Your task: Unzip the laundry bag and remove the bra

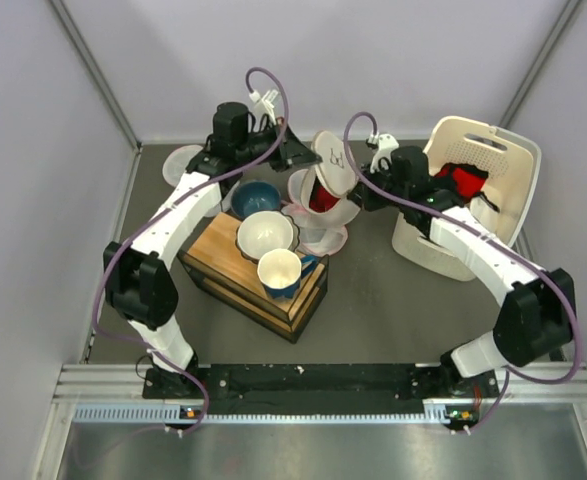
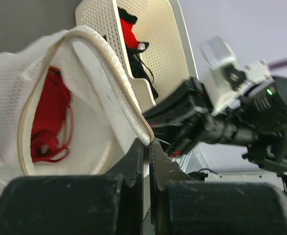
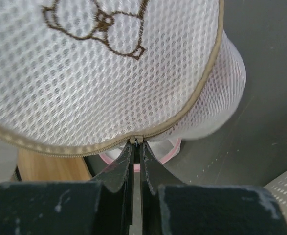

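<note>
The white mesh laundry bag (image 1: 331, 165) hangs lifted between my two grippers, its round bra-embroidered end (image 3: 109, 73) facing the right wrist camera. In the left wrist view the bag (image 2: 11, 88) gapes open, and the red bra (image 2: 48, 115) lies inside; from above the bra (image 1: 322, 198) shows red in the opening. My left gripper (image 1: 308, 158) (image 2: 146, 141) is shut on the bag's opened zip rim (image 2: 114, 83). My right gripper (image 1: 359, 198) (image 3: 137, 144) is shut on the zip pull (image 3: 137, 140) at the tan zip line.
A cream perforated basket (image 1: 493, 170) (image 2: 163, 39) with red and black clothing stands at the right. A wooden box (image 1: 223, 255) carries a white bowl (image 1: 265, 233) and a blue cup (image 1: 283, 272). A blue bowl (image 1: 256, 197), a white plate (image 1: 181, 163) and pink-trimmed mesh bags (image 1: 323, 240) lie nearby.
</note>
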Robot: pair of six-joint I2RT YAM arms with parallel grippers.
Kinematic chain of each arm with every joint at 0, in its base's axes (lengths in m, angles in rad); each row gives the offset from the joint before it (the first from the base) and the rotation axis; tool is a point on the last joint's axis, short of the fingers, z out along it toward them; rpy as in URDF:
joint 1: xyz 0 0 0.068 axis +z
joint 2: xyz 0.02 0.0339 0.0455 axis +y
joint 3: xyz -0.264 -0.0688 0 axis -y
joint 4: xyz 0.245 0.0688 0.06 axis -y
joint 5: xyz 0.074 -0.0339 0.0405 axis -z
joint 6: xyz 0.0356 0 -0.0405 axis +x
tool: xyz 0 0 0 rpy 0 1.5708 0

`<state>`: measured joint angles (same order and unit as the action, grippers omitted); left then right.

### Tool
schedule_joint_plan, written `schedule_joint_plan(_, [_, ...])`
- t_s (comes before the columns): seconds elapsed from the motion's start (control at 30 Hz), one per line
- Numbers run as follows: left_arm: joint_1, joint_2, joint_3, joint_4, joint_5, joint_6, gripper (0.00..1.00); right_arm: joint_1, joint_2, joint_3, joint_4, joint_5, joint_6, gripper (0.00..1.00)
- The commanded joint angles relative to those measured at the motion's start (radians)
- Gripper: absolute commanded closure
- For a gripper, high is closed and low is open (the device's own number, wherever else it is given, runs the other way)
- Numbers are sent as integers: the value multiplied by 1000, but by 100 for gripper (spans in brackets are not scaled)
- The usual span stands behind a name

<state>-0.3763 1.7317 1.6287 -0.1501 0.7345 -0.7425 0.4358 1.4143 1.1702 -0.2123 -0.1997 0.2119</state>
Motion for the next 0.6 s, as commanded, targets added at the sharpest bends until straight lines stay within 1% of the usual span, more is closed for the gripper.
schedule_joint_plan(0.0, [-26,-32,23,3,62,67,100,-81,57,101,-25,-113,-49,100])
schedule_joint_plan(0.1, [7,-57,20,-26,74,97,100,-176,106,137,-25,-168,-45,100])
schedule_joint_plan(0.17, [16,-58,39,-48,85,120,100,-200,162,187,-29,-217,-46,100])
schedule_joint_plan(0.27, [16,-57,60,-57,112,124,100,-207,237,274,-62,-245,-77,100])
schedule_joint_plan(0.37, [16,-58,65,-59,132,127,100,-207,261,308,-42,-231,-72,100])
schedule_joint_plan(0.43, [16,-60,65,-59,150,129,100,-209,255,312,-1,-228,-59,100])
schedule_joint_plan(0.5, [17,-61,62,-52,164,127,100,-209,250,328,2,-199,-62,100])
schedule_joint_plan(0.57, [37,-73,45,16,187,89,100,-213,236,336,-25,-170,-91,100])
